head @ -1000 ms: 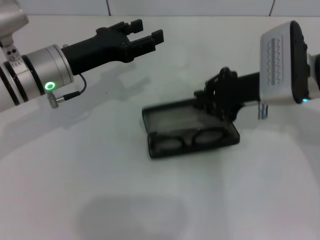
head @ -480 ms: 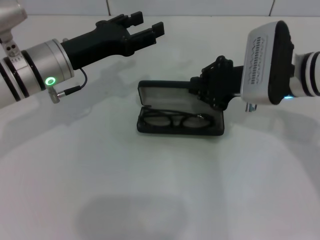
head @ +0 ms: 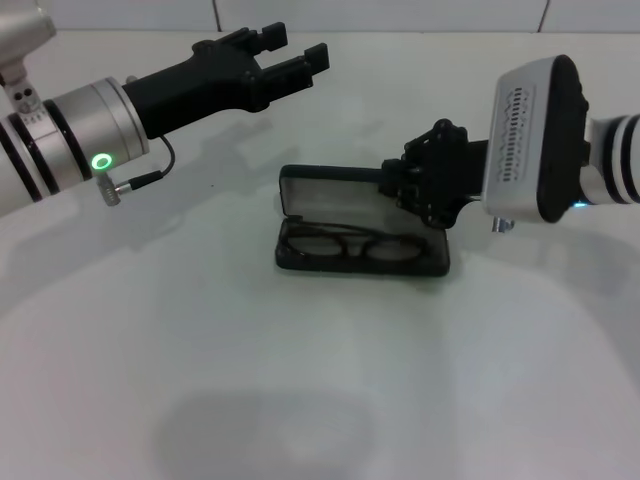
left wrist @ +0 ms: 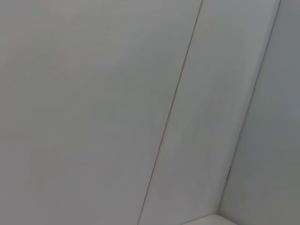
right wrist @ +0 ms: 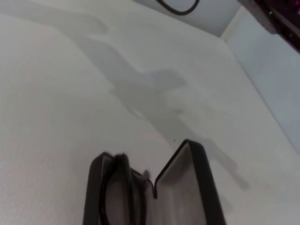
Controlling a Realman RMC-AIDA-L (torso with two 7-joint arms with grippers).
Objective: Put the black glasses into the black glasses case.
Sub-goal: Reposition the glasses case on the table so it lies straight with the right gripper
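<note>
The black glasses case lies open in the middle of the white table. Its grey-lined lid stands raised behind the base. The black glasses lie inside the base, lenses side by side. My right gripper is at the right end of the lid, close against it. My left gripper hovers open above the far left of the table, well away from the case. The right wrist view looks along the glasses case, with the glasses in the half beside the lid. The left wrist view shows only wall.
The white table stretches around the case on every side. A tiled wall runs along its far edge. A thin black cable hangs under my left wrist.
One second ago the case lay skewed with its lid flatter. The case has since shifted left and squared up, the lid stands higher, and my right gripper has followed. My left arm barely moved.
</note>
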